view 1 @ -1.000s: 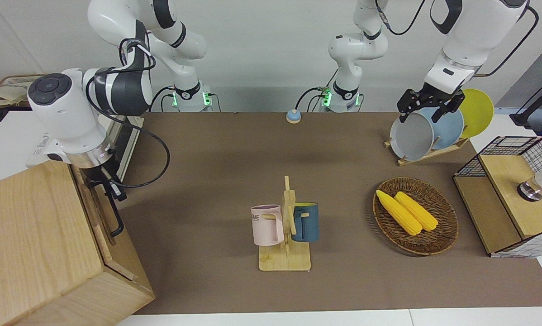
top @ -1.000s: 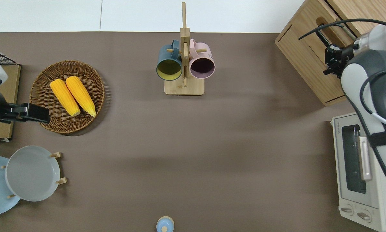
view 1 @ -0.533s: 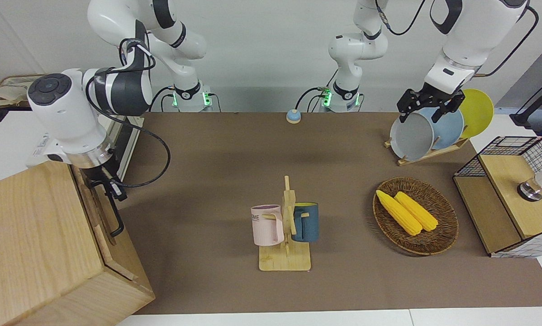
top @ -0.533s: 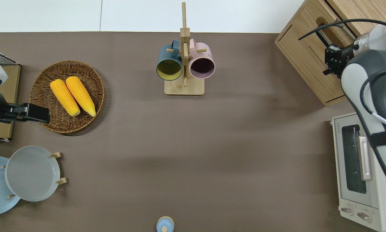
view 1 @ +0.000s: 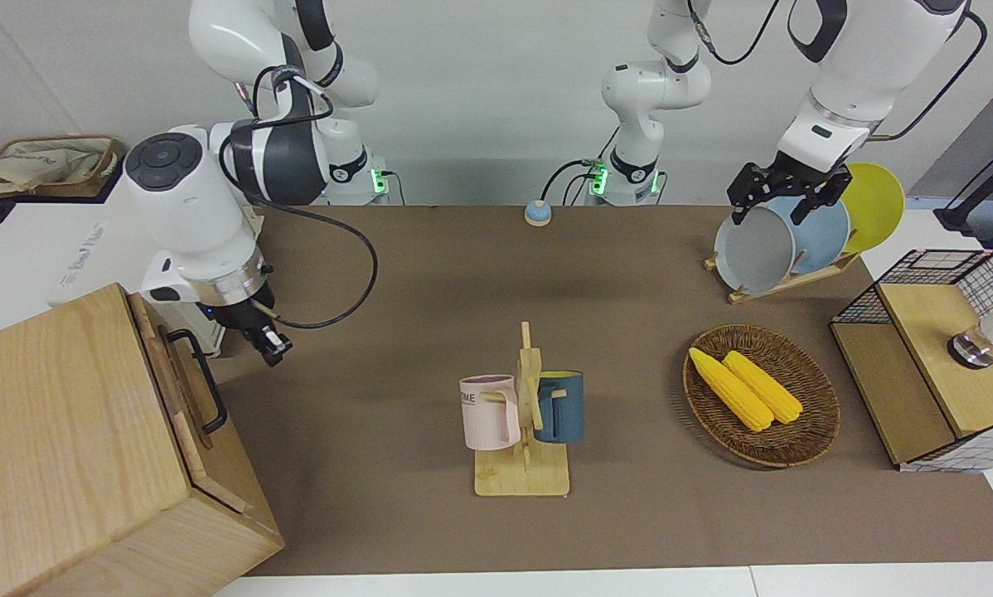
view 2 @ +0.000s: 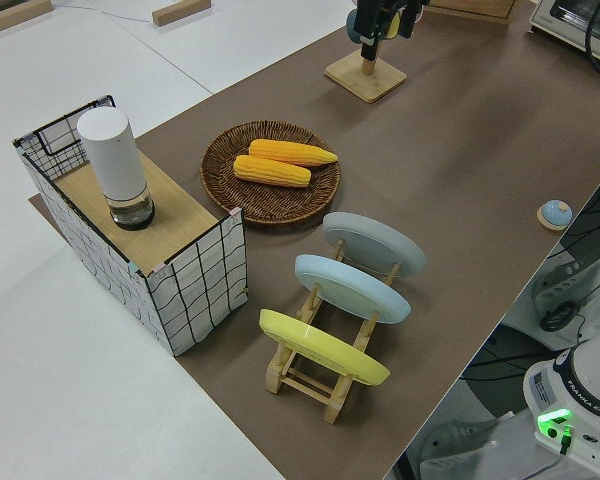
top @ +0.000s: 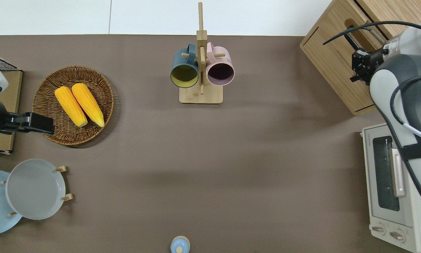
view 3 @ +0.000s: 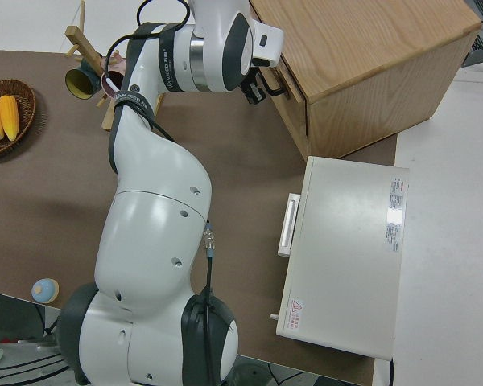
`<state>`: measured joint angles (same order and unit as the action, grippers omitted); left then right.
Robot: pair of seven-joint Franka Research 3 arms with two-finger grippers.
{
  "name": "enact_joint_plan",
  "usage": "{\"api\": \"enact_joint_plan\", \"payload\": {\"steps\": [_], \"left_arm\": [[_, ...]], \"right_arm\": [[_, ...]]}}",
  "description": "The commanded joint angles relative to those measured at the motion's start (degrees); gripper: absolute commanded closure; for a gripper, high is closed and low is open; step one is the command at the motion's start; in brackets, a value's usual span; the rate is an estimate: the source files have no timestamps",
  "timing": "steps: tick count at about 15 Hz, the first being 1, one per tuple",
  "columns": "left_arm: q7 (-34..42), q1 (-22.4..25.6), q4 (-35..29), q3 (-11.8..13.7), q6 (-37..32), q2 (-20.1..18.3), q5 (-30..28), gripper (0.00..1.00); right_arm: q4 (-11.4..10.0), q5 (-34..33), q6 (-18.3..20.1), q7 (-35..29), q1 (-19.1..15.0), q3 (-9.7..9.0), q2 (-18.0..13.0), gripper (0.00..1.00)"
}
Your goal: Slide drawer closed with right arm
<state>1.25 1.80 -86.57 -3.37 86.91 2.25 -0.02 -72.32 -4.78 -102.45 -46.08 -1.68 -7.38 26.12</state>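
Drawer (view 1: 183,383) flush in cabinet (view 1: 74,439). Right end effector (view 1: 269,343) just off the handle (view 1: 201,377); finger state unclear. Left arm parked.

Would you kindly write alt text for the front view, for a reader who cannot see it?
The right gripper hangs just clear of the black loop handle on the drawer of a light-wood cabinet, holding nothing. Mid-table a wooden stand carries a pink mug and a blue mug; the left arm is parked.

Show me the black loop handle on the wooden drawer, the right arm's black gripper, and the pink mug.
black loop handle (view 1: 206,390), front view, middle of its bar
right gripper (view 1: 271,347), front view, between its fingertips
pink mug (view 1: 486,412), front view, its outer wall
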Motion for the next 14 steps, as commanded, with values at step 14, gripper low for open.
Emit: {"api": "enact_joint_plan", "payload": {"steps": [14], "left_arm": [[0.5,0.3,1.5,-0.4,-1.1,0.7,1.0,0.01]], "right_arm": [[-9.9,4.0,14.6,32.9,6.3,3.32,-20.9,1.000]]}}
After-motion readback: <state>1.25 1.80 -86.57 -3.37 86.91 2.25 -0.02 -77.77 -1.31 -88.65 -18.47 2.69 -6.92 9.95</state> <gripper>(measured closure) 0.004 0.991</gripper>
